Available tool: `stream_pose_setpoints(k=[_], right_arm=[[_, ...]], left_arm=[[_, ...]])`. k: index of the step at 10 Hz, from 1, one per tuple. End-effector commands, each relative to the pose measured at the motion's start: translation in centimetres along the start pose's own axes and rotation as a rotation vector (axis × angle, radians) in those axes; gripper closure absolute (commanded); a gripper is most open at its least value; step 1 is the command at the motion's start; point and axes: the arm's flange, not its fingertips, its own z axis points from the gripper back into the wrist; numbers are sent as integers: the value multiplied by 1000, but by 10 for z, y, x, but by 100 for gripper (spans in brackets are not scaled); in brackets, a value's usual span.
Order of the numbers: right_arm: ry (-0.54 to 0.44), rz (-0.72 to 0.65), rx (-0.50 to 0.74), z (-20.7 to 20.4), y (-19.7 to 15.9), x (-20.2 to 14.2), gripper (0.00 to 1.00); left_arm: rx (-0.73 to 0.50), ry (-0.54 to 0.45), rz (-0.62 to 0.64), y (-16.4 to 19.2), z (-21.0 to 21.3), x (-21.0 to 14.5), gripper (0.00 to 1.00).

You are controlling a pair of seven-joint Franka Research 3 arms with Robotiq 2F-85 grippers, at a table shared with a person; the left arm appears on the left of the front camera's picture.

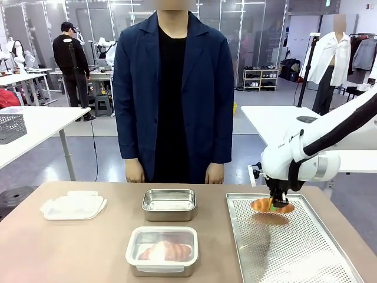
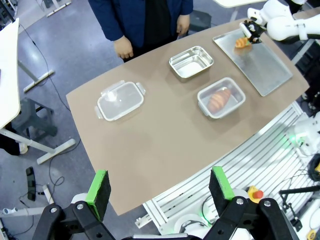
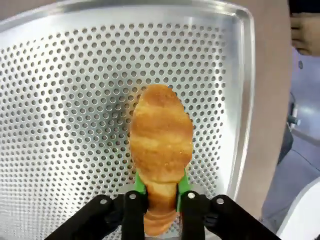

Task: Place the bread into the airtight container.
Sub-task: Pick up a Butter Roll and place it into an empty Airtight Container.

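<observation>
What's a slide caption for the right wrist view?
Bread pick: right gripper shut on the croissant over the perforated tray.

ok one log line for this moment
right fingers: shut on croissant | croissant: held above perforated tray | left fingers: open | steel container: empty | near container: second croissant inside

**Op 1:** Surface entry, please.

**Op 2:** From my station I log one brown table (image 1: 88, 247); its corners look rounded in the left wrist view. Four items sit directly on it.

**Op 1:** Positions?

**Op 2:** The perforated tray (image 1: 306, 256) is on the robot's right, its long side running toward the person. The open steel pan (image 1: 169, 216) is at centre, on the far half. The white-rimmed container (image 1: 162, 270) is just in front of it, nearer the robot. The translucent lid (image 1: 73, 206) is on the left.

**Op 1:** Contact between them?

**Op 2:** I note all four stand apart, with tabletop showing between them.
</observation>
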Motion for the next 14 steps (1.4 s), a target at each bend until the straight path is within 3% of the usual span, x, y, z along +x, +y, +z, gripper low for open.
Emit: stream_pose_setpoints(k=[1,4,7,11,14], right_arm=[[36,-39,20,55,16,29,100],[31,23,-1,127,42,91,100],[2,5,-57,150,56,166,100],[-34,69,-37,125,56,275,100],[-21,88,-48,89,45,322,100]], left_arm=[[-7,4,-19,-2,4,0,0],[-7,4,-19,-2,4,0,0],[-7,4,-19,-2,4,0,0],[-7,4,-19,-2,4,0,0],[-7,4,-19,-2,4,0,0]])
